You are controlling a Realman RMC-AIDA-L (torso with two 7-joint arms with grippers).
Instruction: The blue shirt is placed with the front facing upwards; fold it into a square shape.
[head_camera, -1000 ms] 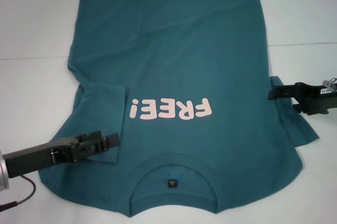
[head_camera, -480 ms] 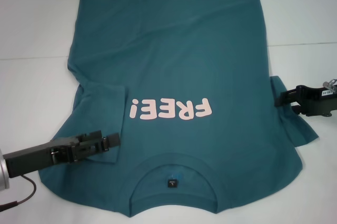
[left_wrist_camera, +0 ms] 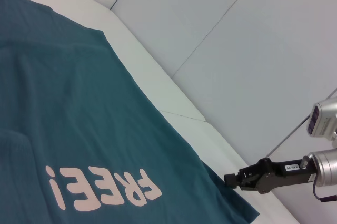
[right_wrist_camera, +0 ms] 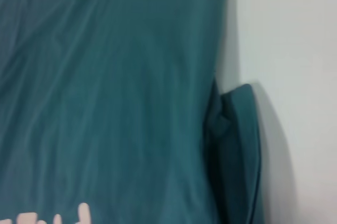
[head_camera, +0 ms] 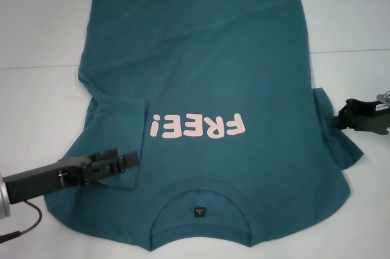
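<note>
Blue shirt flat, left hand open above folded sleeve, right hand beside other sleeve, grip unclear.

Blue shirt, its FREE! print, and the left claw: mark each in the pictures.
blue shirt [head_camera: 213,58]: head view, on the plain body cloth, far half.
FREE! print [head_camera: 198,127]: head view, on the pink letters' middle.
left claw [head_camera: 131,161]: head view, at the fingertips over the folded-in sleeve.

Head camera looks steeply down over the whole blue shirt; both wrist cameras sit close, sharing its pink print.
</note>
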